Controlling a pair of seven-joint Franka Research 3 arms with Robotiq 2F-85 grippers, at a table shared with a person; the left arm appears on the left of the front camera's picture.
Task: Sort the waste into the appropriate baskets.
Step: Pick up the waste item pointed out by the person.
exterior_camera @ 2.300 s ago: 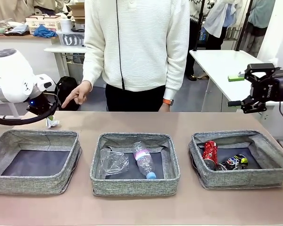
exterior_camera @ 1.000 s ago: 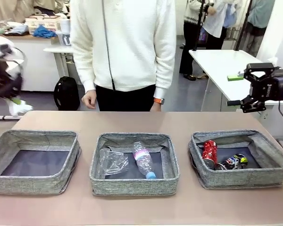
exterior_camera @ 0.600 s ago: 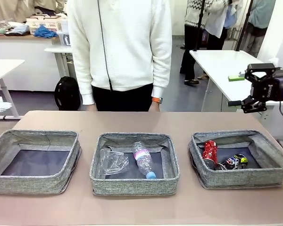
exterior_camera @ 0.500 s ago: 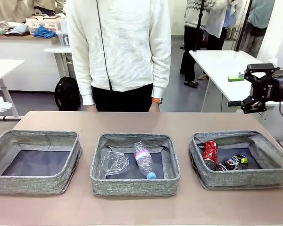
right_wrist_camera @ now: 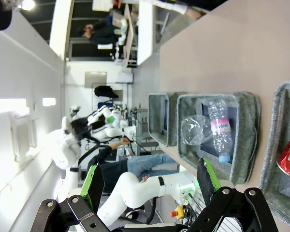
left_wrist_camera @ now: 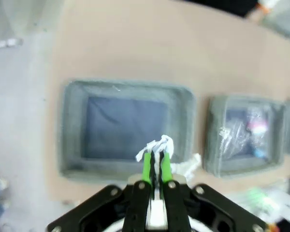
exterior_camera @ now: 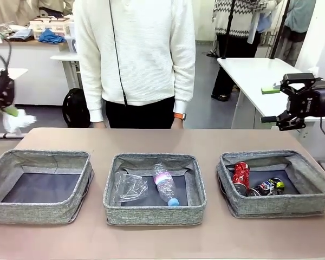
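Carrying the paper wad (left_wrist_camera: 157,146) pinched between its green pads, our left end effector (left_wrist_camera: 154,166) sits at the far left edge of the front frame, above and just outside the left basket (exterior_camera: 40,156). In the left wrist frame the wad hangs over the near wall of that basket, whose dark bottom lies bare at the centre of the frame.

To do this step well, we judge we should bring the wad over the middle of the dark bottom, well inside the walls, and part the pads only there; the paper is light and may cling to one pad or drift, so a low release is safer than a high one.

The middle basket (exterior_camera: 154,208) holds a crumpled piece of clear plastic and a clear bottle with a blue cap and a pink label; in the right wrist frame that label seems to read "viole", though we cannot be sure. The right basket (exterior_camera: 276,205) holds the red can (exterior_camera: 240,176) and black can (exterior_camera: 268,187); their print is too small to read.

Our right end effector (right_wrist_camera: 150,181) stands wide open and holds nothing, at the right edge of the front frame above the counter (exterior_camera: 162,238).
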